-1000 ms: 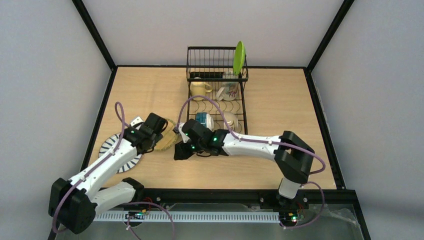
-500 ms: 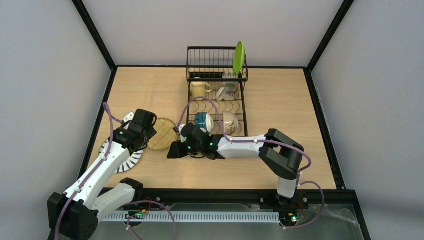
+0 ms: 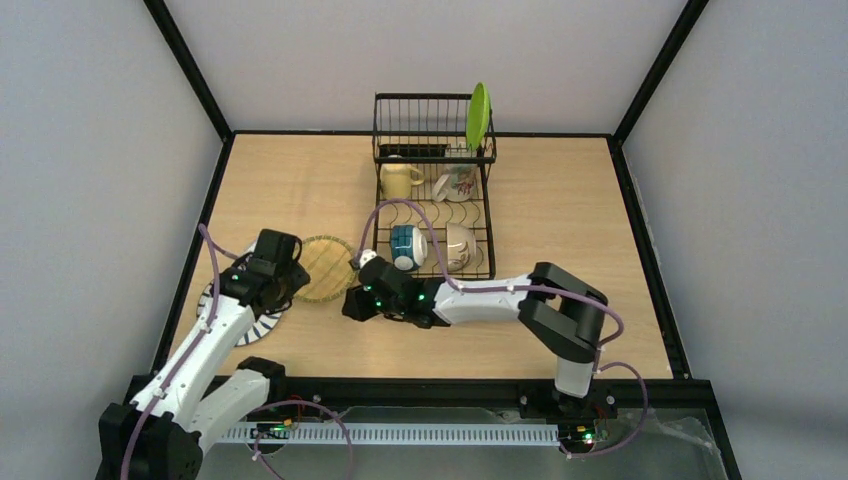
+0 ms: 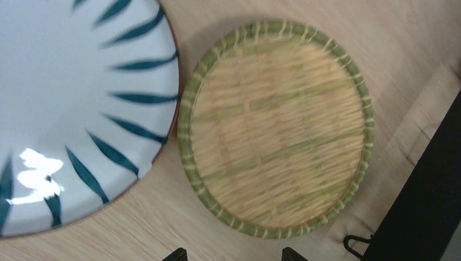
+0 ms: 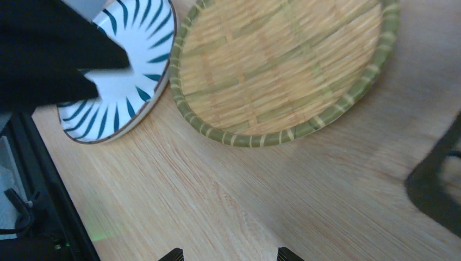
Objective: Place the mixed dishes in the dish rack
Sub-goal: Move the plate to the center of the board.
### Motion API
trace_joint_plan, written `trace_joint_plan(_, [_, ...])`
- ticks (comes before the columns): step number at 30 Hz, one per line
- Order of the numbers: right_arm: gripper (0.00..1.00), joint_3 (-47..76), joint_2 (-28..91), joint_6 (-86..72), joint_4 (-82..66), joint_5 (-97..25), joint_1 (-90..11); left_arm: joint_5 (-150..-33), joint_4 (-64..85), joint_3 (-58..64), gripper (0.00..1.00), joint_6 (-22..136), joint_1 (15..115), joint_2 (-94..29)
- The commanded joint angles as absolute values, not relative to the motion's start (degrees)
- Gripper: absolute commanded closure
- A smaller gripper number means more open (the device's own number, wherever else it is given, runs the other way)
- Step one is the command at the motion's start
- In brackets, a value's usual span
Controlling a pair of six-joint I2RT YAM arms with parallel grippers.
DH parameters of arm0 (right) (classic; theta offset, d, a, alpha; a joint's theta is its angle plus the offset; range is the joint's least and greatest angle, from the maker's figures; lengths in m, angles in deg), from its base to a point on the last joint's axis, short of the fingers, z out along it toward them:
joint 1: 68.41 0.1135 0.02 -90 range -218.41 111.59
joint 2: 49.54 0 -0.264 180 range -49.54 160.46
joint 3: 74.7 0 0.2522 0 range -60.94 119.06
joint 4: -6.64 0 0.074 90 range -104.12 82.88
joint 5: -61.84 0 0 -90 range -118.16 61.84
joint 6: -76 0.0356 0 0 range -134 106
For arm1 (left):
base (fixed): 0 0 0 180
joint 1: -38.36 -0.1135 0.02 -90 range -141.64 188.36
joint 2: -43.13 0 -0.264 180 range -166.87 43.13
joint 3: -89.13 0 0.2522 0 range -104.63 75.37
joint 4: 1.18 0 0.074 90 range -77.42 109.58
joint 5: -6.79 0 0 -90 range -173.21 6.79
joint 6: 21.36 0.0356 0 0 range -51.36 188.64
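step: woven plate (image 4: 274,128) is up, lying flat | my left gripper (image 4: 231,254) + right gripper (image 5: 228,253): both spread, empty | next: guessing a finger under its rim, then dish rack (image 3: 435,215)

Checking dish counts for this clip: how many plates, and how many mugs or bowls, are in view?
Plates: 3 (lime green plate, woven plate, striped plate)
Mugs or bowls: 4 (yellow mug, patterned cup, blue bowl, cream cup)
Total: 7
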State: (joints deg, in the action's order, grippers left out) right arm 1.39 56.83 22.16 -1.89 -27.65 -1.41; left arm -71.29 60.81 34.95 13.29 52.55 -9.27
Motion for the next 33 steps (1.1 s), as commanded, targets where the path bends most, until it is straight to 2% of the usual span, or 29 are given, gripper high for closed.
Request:
trace_joint_plan(1, [0.02, 0.0, 48.7, 18.6, -4.7, -22.3, -1.2, -78.4, 61.8, 41.0, 0.01, 3.8, 52.3, -5.0])
trace_joint_plan(9, [0.01, -0.9, 39.2, 15.4, -8.9, -20.8, -1.2, -78.7, 64.9, 47.6, 0.01, -12.5, 52.5, 8.8])
trace_joint_plan(17, [0.01, -0.4, 34.3, 13.4, -11.1, -21.8, -1.2, -75.4, 64.1, 51.9, 0.01, -16.4, 53.3, 13.0])
trace_joint_plan(26, [0.00, -0.1, 31.9, 10.7, -12.8, -20.4, -1.2, -68.5, 59.0, 38.8, 0.01, -1.7, 54.1, -2.9])
trace_joint_plan(29, [0.00, -0.1, 31.1, 9.6, -13.3, -18.9, -1.2, -67.3, 58.3, 30.4, 0.01, 7.7, 52.7, -10.5])
trace_joint_plan(33, [0.00, -0.1, 30.3, 8.4, -13.7, -17.3, -1.2, -74.8, 56.6, 23.3, 0.01, 20.8, 45.3, -20.7])
